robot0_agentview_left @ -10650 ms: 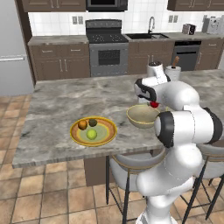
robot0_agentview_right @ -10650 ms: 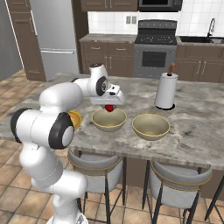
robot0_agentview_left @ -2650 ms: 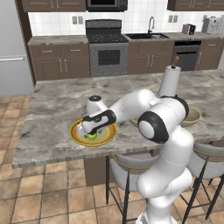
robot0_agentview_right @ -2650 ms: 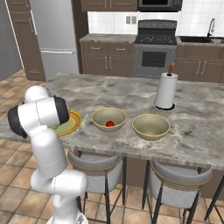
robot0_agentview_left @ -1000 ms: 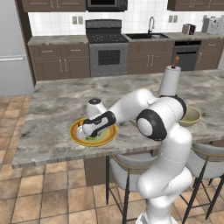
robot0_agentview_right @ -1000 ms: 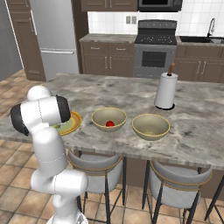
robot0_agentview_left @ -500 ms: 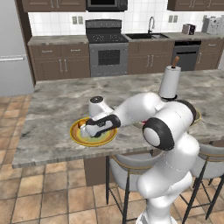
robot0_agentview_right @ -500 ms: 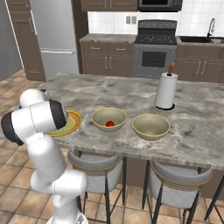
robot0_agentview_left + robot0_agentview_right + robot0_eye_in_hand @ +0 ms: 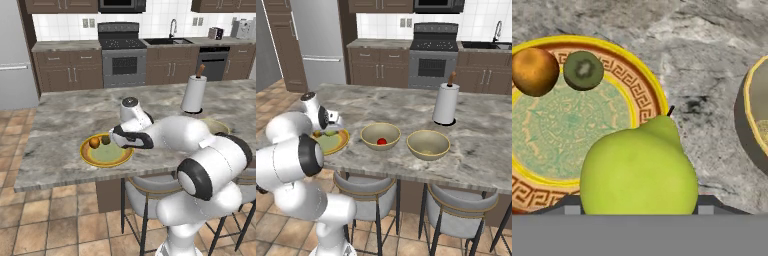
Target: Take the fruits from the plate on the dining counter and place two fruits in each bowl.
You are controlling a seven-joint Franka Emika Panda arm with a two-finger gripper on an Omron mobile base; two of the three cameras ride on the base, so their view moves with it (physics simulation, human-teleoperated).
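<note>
Though held, pear (image 9: 639, 167) hiding fingers

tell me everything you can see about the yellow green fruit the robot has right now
The yellow-green fruit is a smooth, matte pear with a rounded body narrowing to a neck and a short dark stem. It sits large and close in the hand view, between the end effector's fingers, apparently gripped. Behind it lies the plate's rim, where the orange fruit and the dark brownish-green fruit rest, apart from it.
</note>
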